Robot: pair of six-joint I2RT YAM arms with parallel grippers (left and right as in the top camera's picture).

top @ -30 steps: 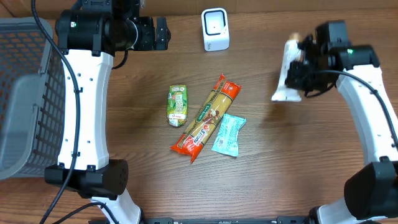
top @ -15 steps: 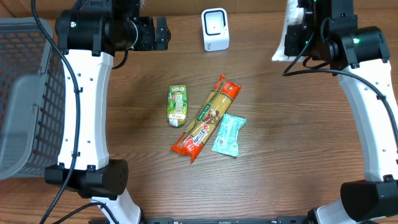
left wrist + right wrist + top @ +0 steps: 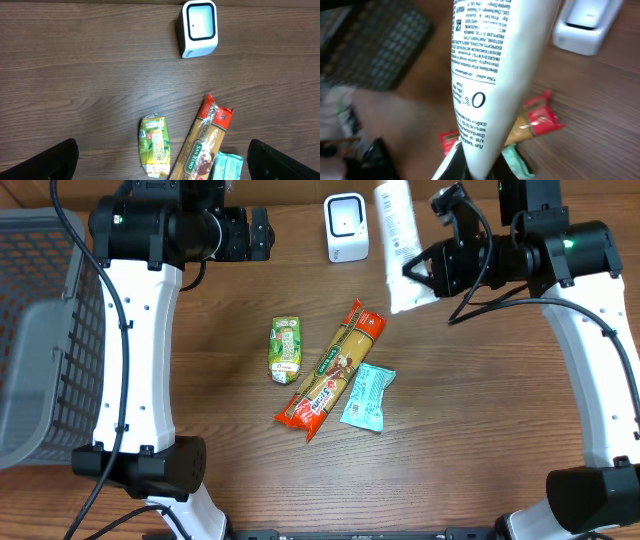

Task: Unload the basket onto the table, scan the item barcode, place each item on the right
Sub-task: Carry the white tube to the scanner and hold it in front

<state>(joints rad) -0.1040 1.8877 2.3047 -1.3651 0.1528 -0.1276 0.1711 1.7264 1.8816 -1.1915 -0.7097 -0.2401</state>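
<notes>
My right gripper (image 3: 424, 277) is shut on the narrow end of a white tube (image 3: 397, 238) with black print, held in the air just right of the white scanner (image 3: 346, 227). In the right wrist view the tube (image 3: 492, 75) runs up from my right gripper (image 3: 479, 172) toward the scanner (image 3: 585, 25); no barcode shows on the printed side facing the camera. My left gripper (image 3: 258, 232) hangs open and empty at the back left, well apart from the scanner (image 3: 199, 27).
A green pack (image 3: 285, 349), a long pasta pack (image 3: 333, 368) and a teal packet (image 3: 367, 396) lie mid-table, under the left wrist camera. A grey mesh basket (image 3: 40, 330) stands at the left edge.
The right arm has swung the white tube from the right side of the table up and leftward to beside the scanner, turning it. The left arm has not moved.
</notes>
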